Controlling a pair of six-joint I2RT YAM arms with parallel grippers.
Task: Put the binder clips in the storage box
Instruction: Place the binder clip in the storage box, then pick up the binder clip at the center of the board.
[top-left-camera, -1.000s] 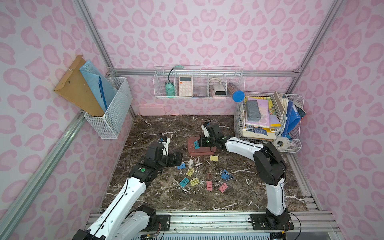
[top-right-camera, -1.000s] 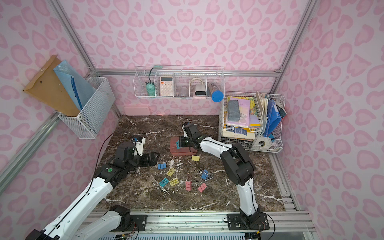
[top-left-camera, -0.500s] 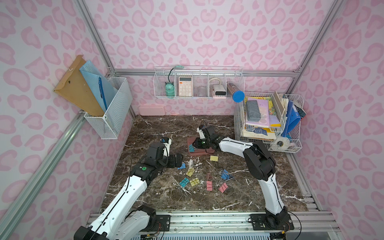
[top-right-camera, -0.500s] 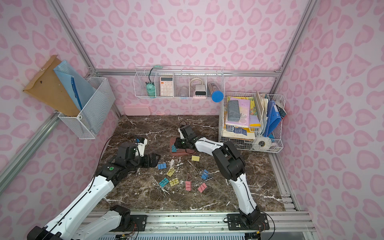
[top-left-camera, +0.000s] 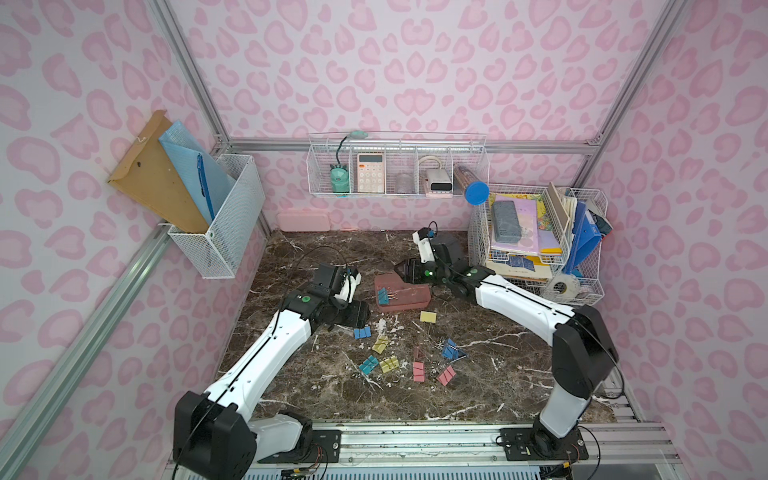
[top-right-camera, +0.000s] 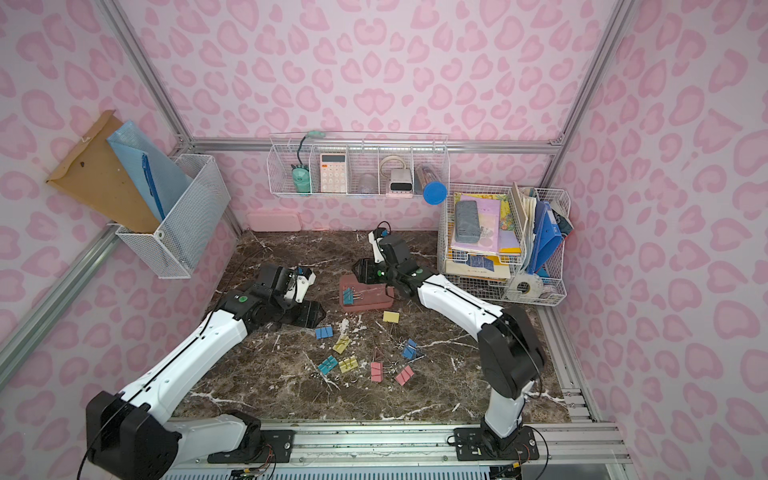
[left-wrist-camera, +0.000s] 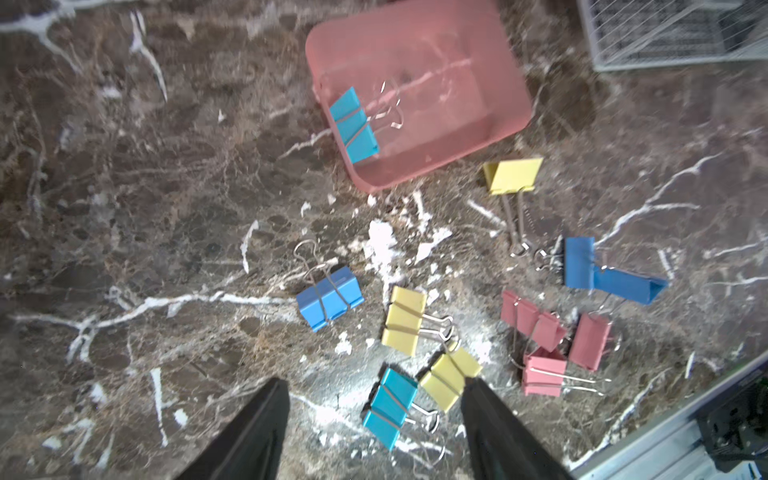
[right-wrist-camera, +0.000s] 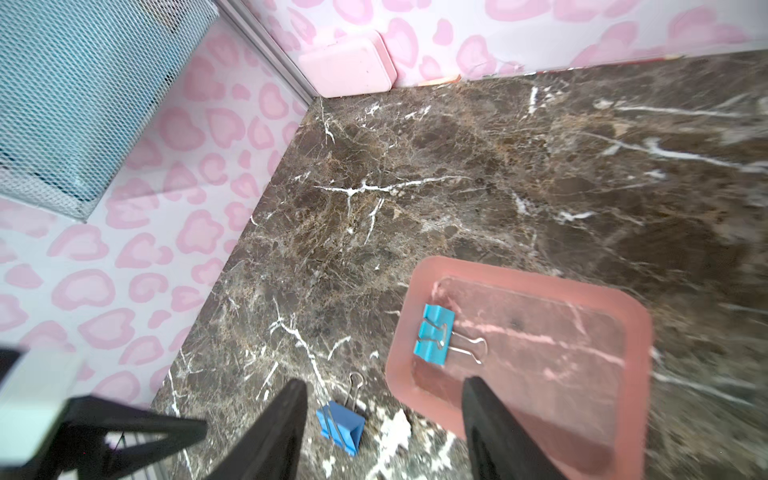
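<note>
Right wrist view shows one teal binder clip with silver wire handles lying flat inside the shallow dusty-pink plastic storage box, close to one short wall. The box sits on the dark brown marble tabletop. The other pastel binder clips, blue, yellow, teal and pink, lie scattered on the marble beside the box, outside it. The right gripper hangs over the box's edge, jaws parted and empty. The left gripper hovers above the scattered clips, jaws likewise apart, gripping nothing. A pale pink closed case rests against the back wall.
</note>
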